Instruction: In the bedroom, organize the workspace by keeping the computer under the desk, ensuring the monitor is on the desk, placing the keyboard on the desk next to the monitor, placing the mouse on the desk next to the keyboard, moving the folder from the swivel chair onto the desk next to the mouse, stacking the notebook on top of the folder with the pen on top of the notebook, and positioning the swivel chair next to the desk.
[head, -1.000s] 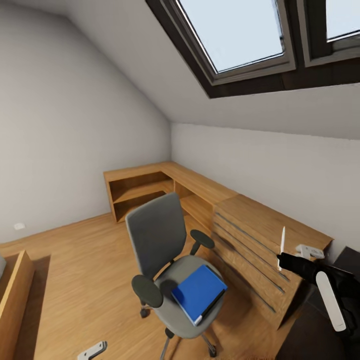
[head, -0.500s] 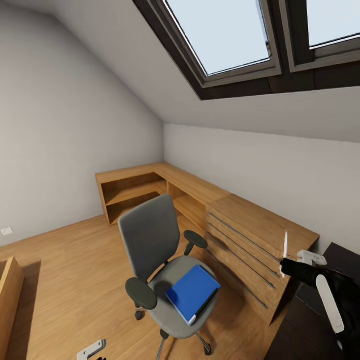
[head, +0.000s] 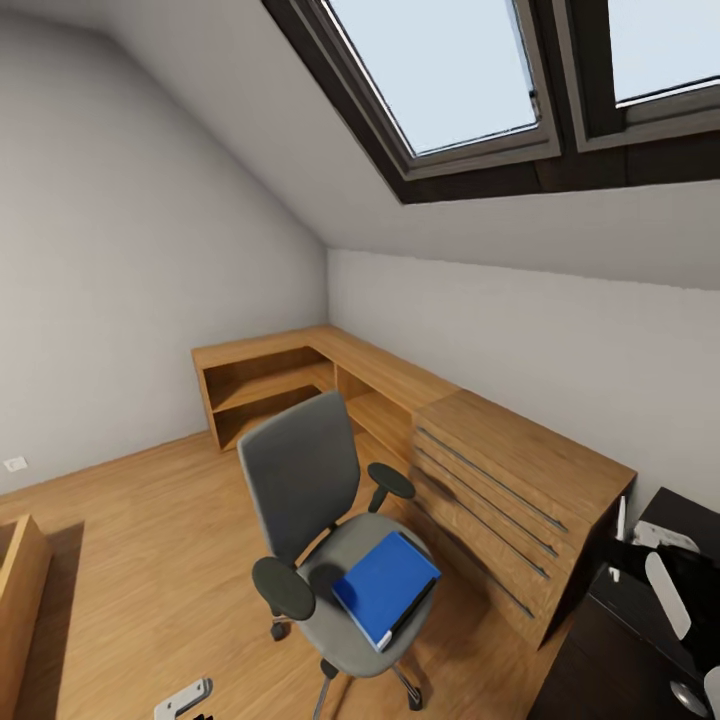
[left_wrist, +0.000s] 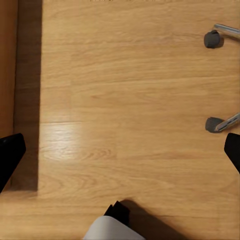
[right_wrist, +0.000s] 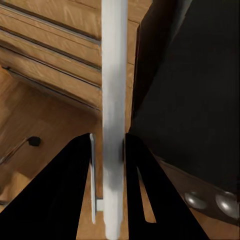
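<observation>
Blue folder (head: 386, 587) on swivel chair (head: 318, 515), perhaps pen (head: 620, 520) upright

floor (head: 150, 520): light oak planks, faint sheen | swivel chair (head: 310, 480): matt grey cloth, black plastic armrests, chrome legs | folder (head: 385, 585): smooth bright blue cover, white paper edge | low cabinets (head: 500, 470): oak wood, satin | desk (right_wrist: 200, 90) beside right gripper (right_wrist: 107, 145): glossy black, 2 silver metal knobs | pen (right_wrist: 114, 100) between its fingers: smooth pale grey-white

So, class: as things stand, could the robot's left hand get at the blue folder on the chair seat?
Probably yes. The blue folder lies uncovered on the swivel chair seat, nothing on top of it. The left hand is open and empty, well above the floor beside the chair's castors.
</observation>
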